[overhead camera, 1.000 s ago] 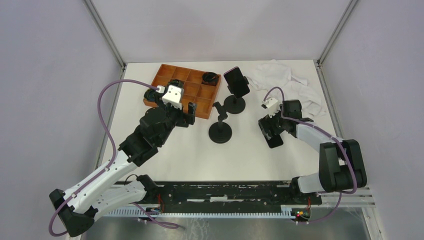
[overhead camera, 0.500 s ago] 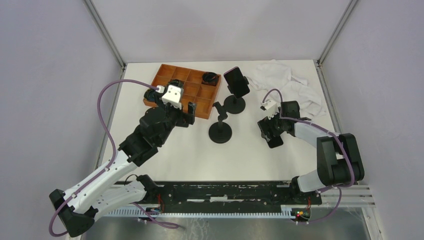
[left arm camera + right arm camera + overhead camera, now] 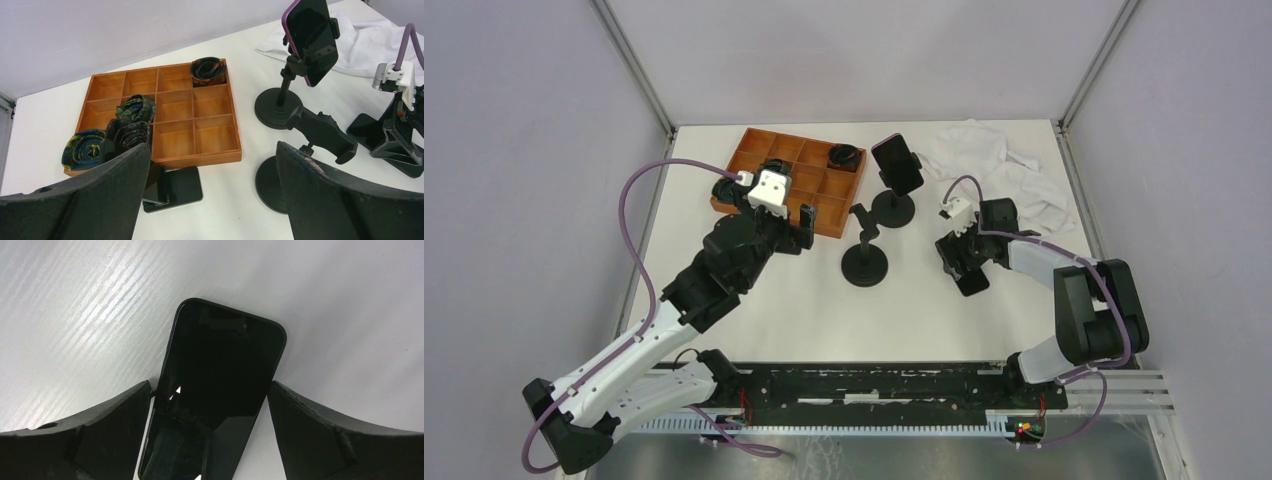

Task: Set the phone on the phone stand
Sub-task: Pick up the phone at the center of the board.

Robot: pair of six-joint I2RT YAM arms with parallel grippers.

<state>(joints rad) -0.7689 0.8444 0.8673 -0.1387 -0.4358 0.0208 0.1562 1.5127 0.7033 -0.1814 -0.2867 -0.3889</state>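
Observation:
A black phone (image 3: 220,375) lies flat, screen up, on the white table right of centre (image 3: 974,280). My right gripper (image 3: 210,386) is down over its middle and open. One finger stands on each long side; the left finger (image 3: 115,415) is almost at the phone's edge, and a gap shows on the right. The empty phone stand (image 3: 865,262), black with a round base and a tilted cradle (image 3: 322,135), stands left of the phone. My left gripper (image 3: 210,165) hangs open over the front of the wooden tray (image 3: 220,156), holding nothing.
A second stand (image 3: 894,208) behind the empty one holds a purple-cased phone (image 3: 310,40). The tray (image 3: 829,222) holds rolled ties (image 3: 135,107). A small flat black holder (image 3: 175,187) lies at its front edge. A crumpled white cloth (image 3: 1014,170) lies at the back right.
My right gripper has shifted slightly left over the phone, and its jaws have narrowed a little. The left arm has not moved.

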